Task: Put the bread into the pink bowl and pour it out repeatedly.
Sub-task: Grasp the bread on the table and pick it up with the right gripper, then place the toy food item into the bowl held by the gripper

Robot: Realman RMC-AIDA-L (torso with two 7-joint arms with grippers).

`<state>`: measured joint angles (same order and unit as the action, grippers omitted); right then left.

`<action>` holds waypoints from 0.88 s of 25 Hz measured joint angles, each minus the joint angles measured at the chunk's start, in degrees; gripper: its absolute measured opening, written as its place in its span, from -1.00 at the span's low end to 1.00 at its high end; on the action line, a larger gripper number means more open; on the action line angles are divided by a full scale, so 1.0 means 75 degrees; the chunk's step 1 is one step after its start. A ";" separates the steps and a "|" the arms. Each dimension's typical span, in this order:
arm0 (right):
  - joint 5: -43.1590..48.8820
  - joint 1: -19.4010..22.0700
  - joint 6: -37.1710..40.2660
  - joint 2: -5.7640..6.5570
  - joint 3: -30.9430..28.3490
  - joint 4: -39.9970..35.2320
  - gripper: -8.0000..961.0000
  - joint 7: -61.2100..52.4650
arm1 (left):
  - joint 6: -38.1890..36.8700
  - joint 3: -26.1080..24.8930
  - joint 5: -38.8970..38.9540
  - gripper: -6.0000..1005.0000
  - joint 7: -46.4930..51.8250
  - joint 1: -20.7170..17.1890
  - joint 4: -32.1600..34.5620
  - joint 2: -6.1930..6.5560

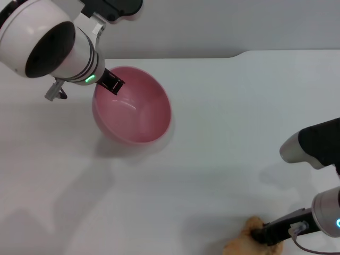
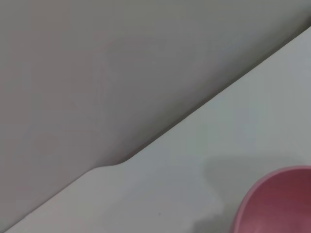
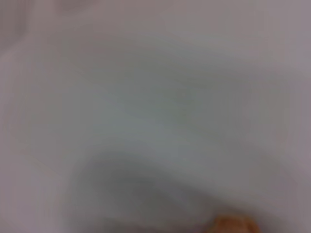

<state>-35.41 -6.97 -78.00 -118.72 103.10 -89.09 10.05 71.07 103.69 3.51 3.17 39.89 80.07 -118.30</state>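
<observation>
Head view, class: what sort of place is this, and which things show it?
Probably a robot test bench rather than a kitchen: a bare white table against a plain grey wall, holding only a pink bowl and a toy bread, each with a robot pincer at it, left and right.

No readable text or signs.

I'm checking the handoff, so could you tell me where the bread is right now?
In the head view the bread sits at the table's near right edge, at the right gripper, far from the pink bowl the left gripper holds.
</observation>
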 joint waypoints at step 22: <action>0.0678 0.0133 0.0133 -0.0026 -0.0258 -0.3489 -0.66 -0.0340 | -0.0120 0.0083 0.0250 -0.89 -0.0026 -0.0084 0.0020 -0.0017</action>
<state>-30.33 -5.97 -77.00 -118.92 101.16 -115.26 7.50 70.16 104.32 5.38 2.97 39.26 80.22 -118.42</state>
